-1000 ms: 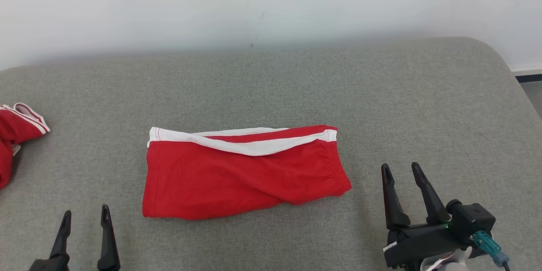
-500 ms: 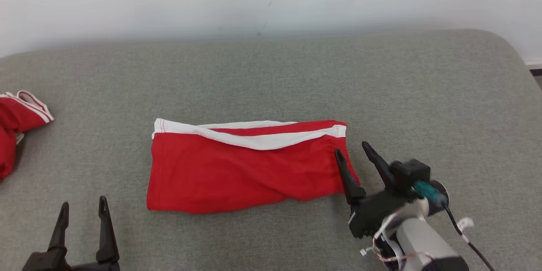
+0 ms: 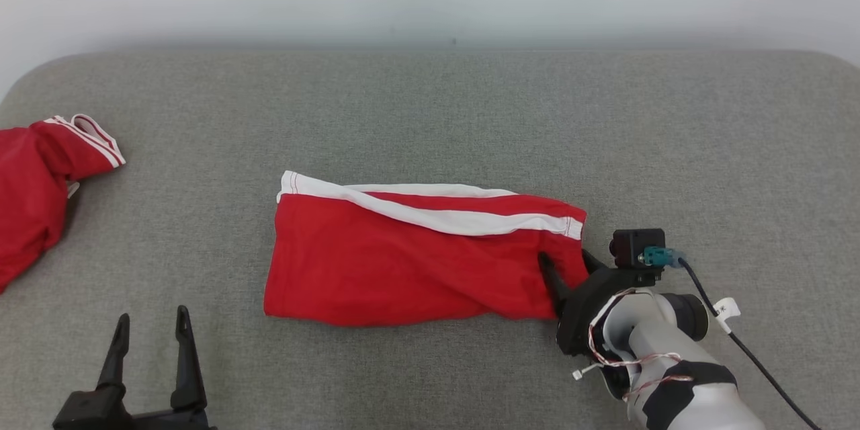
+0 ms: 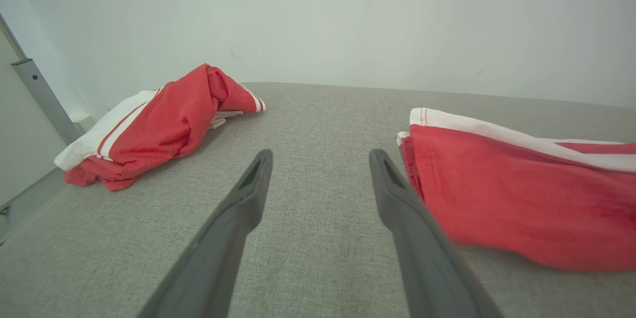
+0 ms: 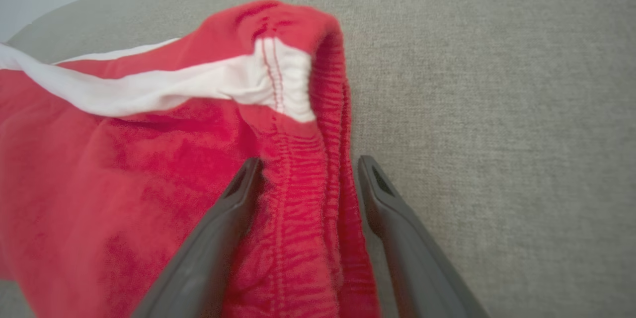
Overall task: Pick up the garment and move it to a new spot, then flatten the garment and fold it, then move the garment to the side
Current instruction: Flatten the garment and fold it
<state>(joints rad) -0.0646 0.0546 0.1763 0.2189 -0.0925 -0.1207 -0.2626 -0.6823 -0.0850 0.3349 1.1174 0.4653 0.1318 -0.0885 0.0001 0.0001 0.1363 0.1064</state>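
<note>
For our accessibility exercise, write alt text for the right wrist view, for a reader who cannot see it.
The right gripper, open, straddles the gathered waistband edge of a red garment: one dark finger over the cloth, the other over the grey fabric surface beside it. A white stripe runs across the garment to the waistband.

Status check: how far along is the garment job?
Done: the red garment looks folded flat on the gray surface. In hand: the right gripper, open, straddles its waistband end, not yet closed. Left: grip it and move it to the side. The left gripper rests open, apart from the cloth.
</note>
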